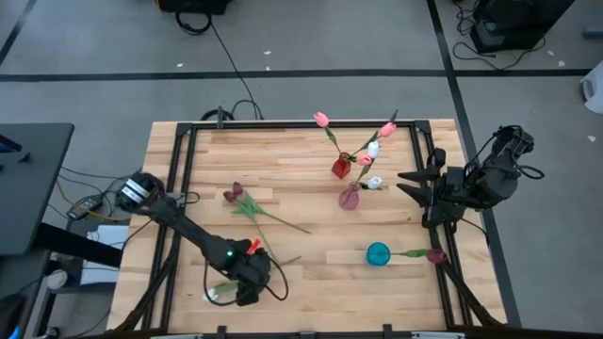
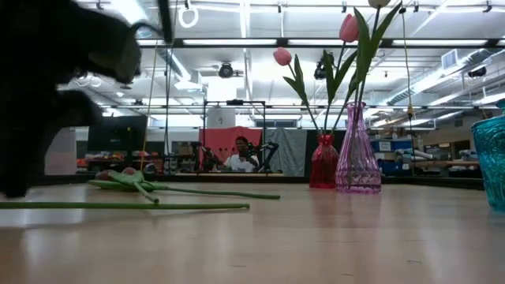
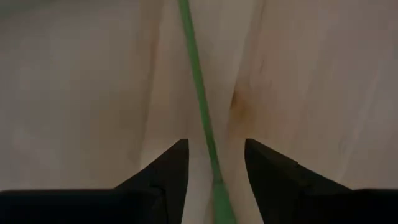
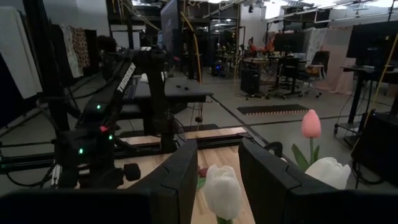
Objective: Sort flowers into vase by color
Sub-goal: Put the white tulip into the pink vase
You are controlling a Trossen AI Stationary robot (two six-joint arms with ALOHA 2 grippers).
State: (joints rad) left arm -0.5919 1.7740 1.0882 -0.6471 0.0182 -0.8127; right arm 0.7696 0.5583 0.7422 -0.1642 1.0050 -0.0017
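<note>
— Looking down on the pale wooden plank table (image 1: 311, 268), where is the left gripper (image 1: 247, 282)?
— Low at the near edge, fingers parted astride a thin green tulip stem (image 3: 202, 112) lying flat.
— And its wrist view?
— Only that shows the stem untouched between the fingers (image 3: 171, 171). The right gripper (image 1: 413, 184) waits, part open and empty, near the vases.

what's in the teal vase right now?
One flower visible inside the teal vase from above; its stem comes out of the opening. The dark maroon flower leans out to the right, over the frame rail. The vase bottom can't be made out.
</note>
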